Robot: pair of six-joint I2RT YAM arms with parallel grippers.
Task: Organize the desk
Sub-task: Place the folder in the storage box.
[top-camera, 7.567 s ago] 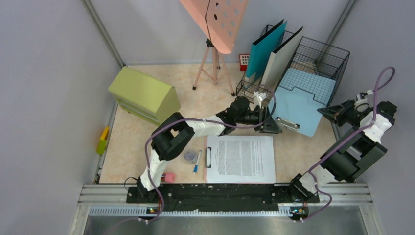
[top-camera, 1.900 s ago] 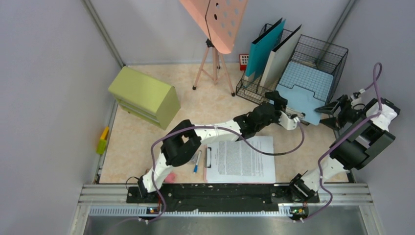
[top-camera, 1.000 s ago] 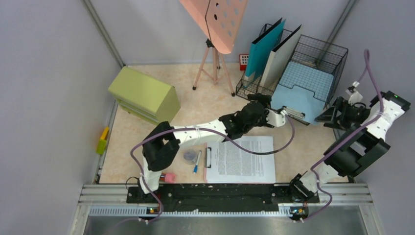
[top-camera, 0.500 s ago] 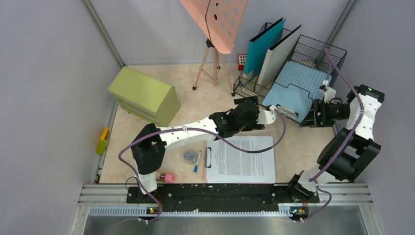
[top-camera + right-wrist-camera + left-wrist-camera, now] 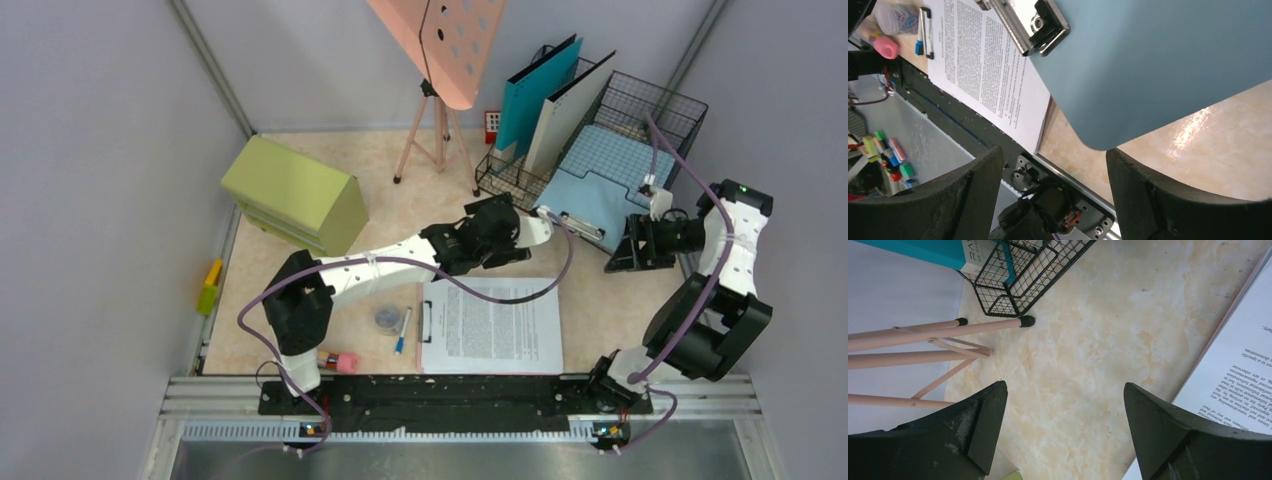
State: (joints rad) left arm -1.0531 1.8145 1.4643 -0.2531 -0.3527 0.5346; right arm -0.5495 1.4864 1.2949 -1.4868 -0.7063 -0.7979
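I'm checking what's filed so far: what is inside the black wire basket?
A teal folder and a white folder stand tilted in the basket's left section. A blue clipboard slants out of the right section, clip end outside. Whatever lies under it is covered.

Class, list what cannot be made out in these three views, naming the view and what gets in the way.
Top view: wording on the printed sheet, too small to read.
Top view: floor of the wire basket, largely covered by the blue clipboard.
Top view: pink music stand, cut off by the upper edge.
Left wrist view: teal folder, cut off by the upper edge.
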